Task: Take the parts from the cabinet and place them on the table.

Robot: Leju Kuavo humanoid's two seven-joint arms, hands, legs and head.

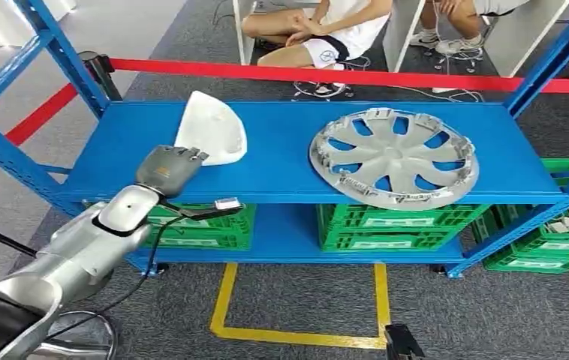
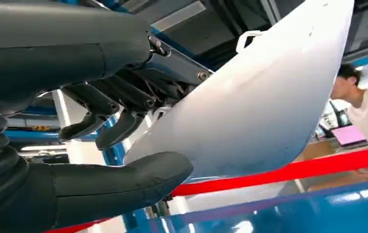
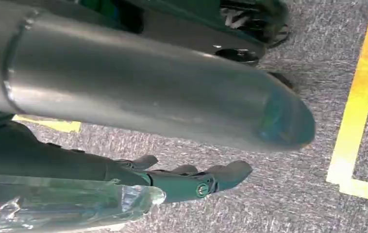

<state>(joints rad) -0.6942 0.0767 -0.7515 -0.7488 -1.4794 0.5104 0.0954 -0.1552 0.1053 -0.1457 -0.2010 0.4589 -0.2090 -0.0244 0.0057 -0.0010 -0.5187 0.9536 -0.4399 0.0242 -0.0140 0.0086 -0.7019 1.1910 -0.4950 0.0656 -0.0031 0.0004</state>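
While one part lies on the blue shelf (image 1: 281, 180), a silver wheel cover (image 1: 394, 156) toward its right end, the left hand (image 1: 167, 168) holds a white shell-shaped cover by its near edge above the shelf's left part. Green crates (image 1: 386, 225) sit on the tier below; a red barrier tape (image 1: 356, 76) runs behind. Up close, the left wrist view shows thumb and fingers (image 2: 119, 126) closed on the cover. Hanging over grey carpet, the right hand (image 3: 192, 179) is empty, fingers extended.
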